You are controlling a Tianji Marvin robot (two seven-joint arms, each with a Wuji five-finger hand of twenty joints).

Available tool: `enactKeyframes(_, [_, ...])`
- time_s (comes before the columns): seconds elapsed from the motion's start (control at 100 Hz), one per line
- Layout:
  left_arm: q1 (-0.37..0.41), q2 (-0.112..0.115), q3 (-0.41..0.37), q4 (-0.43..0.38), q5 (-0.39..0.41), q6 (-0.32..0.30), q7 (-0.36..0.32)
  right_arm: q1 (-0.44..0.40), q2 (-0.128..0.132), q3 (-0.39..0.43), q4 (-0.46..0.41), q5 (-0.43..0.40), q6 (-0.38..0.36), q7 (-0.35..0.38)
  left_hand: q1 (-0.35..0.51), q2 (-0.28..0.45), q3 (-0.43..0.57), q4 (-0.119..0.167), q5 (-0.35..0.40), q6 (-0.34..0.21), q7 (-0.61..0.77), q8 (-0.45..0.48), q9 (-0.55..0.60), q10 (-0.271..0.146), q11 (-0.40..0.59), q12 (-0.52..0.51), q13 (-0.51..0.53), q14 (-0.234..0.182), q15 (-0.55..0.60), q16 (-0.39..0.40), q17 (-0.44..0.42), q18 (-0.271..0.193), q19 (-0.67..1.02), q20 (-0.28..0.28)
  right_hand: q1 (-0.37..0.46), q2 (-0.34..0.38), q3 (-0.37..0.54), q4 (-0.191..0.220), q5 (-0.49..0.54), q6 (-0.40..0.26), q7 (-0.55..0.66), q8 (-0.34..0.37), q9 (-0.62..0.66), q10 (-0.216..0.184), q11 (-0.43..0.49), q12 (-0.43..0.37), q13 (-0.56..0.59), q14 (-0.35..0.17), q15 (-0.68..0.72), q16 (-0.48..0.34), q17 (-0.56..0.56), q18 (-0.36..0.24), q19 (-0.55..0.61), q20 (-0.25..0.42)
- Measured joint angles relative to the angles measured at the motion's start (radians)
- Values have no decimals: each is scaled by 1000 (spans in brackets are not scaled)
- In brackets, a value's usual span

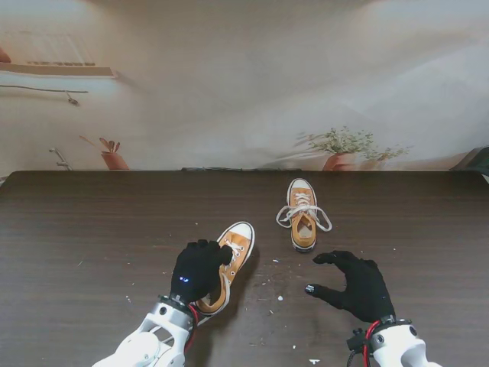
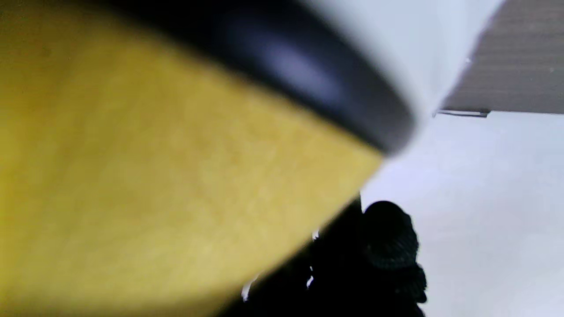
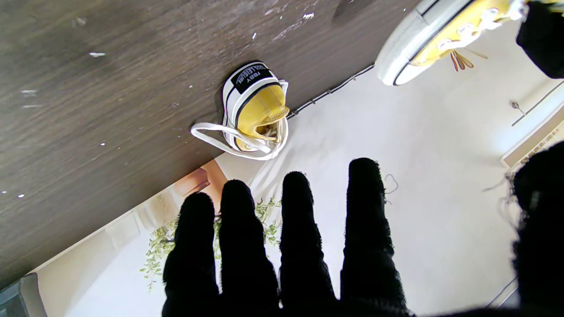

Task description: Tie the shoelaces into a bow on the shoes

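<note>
Two yellow canvas shoes with white toe caps are in view, one on the dark wooden table [image 1: 92,229] and one held above it. My left hand [image 1: 197,269], in a black glove, is shut on the near shoe [image 1: 235,248] and covers part of its middle; that shoe's yellow side [image 2: 154,176] fills the left wrist view, blurred. The far shoe [image 1: 302,215] stands alone toward the table's back, its white laces [image 1: 321,218] hanging loose on both sides; the right wrist view shows its heel [image 3: 255,101]. My right hand [image 1: 355,284] hovers open near the front right, fingers [image 3: 291,229] spread, touching nothing.
Small white specks [image 1: 267,279] are scattered on the table between the hands. A backdrop printed with potted plants [image 1: 344,149] rises along the table's far edge.
</note>
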Motion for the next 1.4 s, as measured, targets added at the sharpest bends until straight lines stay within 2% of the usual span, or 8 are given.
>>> enactKeyframes(0.47, [-183,-38,131,253,-93,51,54,-1,0,4,-1,5,4,5,11,0,0,0,11,-1,-8,1,0,2,-10,1,0,1,-11,4,-1,0,0,2,0,0,0,0,0,0,-1,0,21,0,0,0,0,1,0,0,0,1,1,0])
enactKeyframes(0.78, [-213,-55,160,305,-122,76,88,-1,0,3,-1,10,4,15,11,3,12,15,11,-1,-24,-40,-7,2,-44,1,-37,6,-65,5,-61,2,-63,12,0,0,0,0,0,0,-1,0,21,0,0,0,16,10,1,0,0,7,1,0])
enactKeyframes(0.85, [-211,-56,159,305,-121,77,82,0,0,2,-2,11,4,15,-59,17,10,58,-18,-32,-26,-176,-69,1,-95,-1,-131,11,-103,5,-163,21,-141,41,0,0,0,0,0,0,-1,0,21,0,0,0,16,10,1,0,0,8,1,0])
enactKeyframes(0.9, [-207,-55,155,303,-117,77,75,0,0,2,-2,11,5,15,-109,31,-12,88,-62,-30,-91,-229,-152,0,-72,-90,-186,13,-129,5,-231,30,-196,50,0,0,0,0,0,0,-1,0,21,0,0,0,16,10,1,0,0,8,1,0])
enactKeyframes(1.02, [-186,-54,130,286,-114,89,56,0,0,2,-3,12,6,15,-220,89,-78,101,-125,-19,-303,-268,-315,13,-60,-294,-317,42,-241,-7,-386,49,-305,51,0,0,0,0,0,0,-1,0,21,1,0,0,16,10,1,0,0,8,1,0])
enactKeyframes(1.15, [-130,-38,88,198,-70,127,-48,-1,0,2,-7,14,8,14,-337,159,-141,135,-198,-11,-530,-298,-464,21,-198,-407,-454,55,-427,-63,-539,62,-461,-16,0,0,0,0,0,0,-1,0,21,2,0,0,16,10,1,0,0,8,1,0])
enactKeyframes(1.23, [-85,-24,55,127,-42,127,-109,-2,0,1,-8,17,8,12,-335,182,-216,156,-235,3,-646,-345,-534,21,-286,-470,-510,55,-549,-113,-603,62,-603,-69,0,0,0,0,0,0,-1,0,21,2,0,0,16,10,1,0,0,8,1,0])
enactKeyframes(1.4, [-4,-6,-9,17,0,106,-162,-4,-1,0,-11,17,4,12,-351,232,-376,161,-246,4,-771,-388,-568,20,-411,-559,-543,52,-753,-185,-645,62,-851,-107,0,0,0,0,0,0,-1,0,21,2,0,0,16,10,1,0,0,8,1,0])
